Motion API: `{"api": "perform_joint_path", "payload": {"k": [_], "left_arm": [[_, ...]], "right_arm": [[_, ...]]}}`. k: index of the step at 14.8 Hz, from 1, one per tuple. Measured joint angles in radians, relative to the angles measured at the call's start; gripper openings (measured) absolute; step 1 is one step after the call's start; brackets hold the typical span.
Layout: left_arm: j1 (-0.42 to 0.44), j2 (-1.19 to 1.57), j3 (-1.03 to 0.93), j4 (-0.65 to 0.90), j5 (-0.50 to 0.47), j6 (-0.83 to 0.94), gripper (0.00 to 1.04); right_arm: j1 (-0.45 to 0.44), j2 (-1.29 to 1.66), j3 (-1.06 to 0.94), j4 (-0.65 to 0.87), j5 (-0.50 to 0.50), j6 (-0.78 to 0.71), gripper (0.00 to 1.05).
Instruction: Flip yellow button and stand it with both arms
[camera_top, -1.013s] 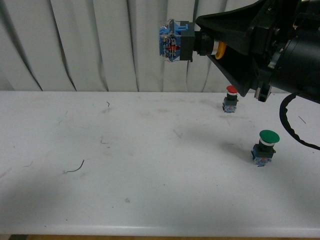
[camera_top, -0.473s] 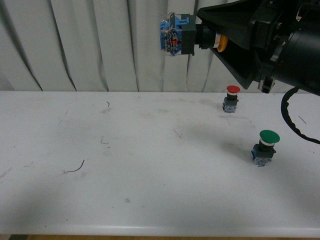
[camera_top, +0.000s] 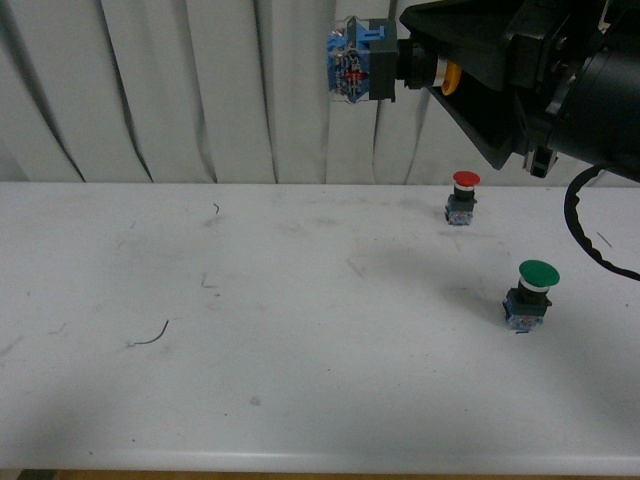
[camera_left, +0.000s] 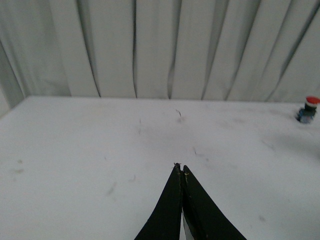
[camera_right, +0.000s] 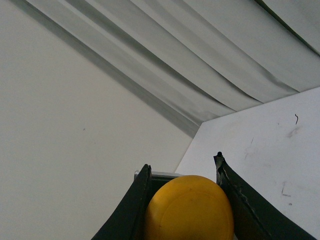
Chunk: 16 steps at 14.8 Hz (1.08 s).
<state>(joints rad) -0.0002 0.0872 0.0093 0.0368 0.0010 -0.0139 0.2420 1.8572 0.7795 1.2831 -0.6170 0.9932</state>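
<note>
While the black wedge-fingered right gripper (camera_top: 425, 68) clamps it just behind the cap, the small yellow-capped push button (camera_top: 362, 62) with a blue boxy base lies sideways at the upper centre of the front view, high above the white table (camera_top: 250, 330), cap pointing right. The left gripper (camera_left: 180, 168) is empty, its fingers pressed together.

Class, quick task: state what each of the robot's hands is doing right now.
Left hand: closed, holding nothing.
Right hand: closed on the yellow button, held in mid-air.
</note>
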Motion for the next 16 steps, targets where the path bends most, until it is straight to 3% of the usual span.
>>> {"api": "perform_joint_path", "payload": {"k": [7,8,9,10,12,15,16], "left_arm": [[0.0,-0.078,0.0,-0.04,-0.002,0.0,0.02],[0.0,-0.078,0.0,-0.041,-0.002,0.0,0.08],[0.0,-0.078,0.0,-0.041,-0.002,0.0,0.18],[0.0,-0.078,0.0,-0.04,-0.002,0.0,0.31],[0.0,-0.078,0.0,-0.04,-0.002,0.0,0.6],[0.0,-0.078,0.0,-0.04,-0.002,0.0,0.99],[0.0,-0.078,0.0,-0.04,-0.002,0.001,0.99]], "right_arm": [[0.0,0.0,0.003,0.0,0.004,-0.018,0.36],[-0.001,-0.001,0.005,-0.001,0.019,-0.049,0.35],[-0.008,-0.003,0.017,-0.007,0.043,-0.09,0.35],[-0.023,-0.021,0.052,-0.111,0.09,-0.176,0.35],[-0.107,-0.033,0.146,-0.438,0.277,-0.446,0.35],[-0.236,0.011,0.26,-0.752,0.489,-0.795,0.35],[-0.254,0.022,0.283,-0.8,0.509,-0.851,0.35]]}}
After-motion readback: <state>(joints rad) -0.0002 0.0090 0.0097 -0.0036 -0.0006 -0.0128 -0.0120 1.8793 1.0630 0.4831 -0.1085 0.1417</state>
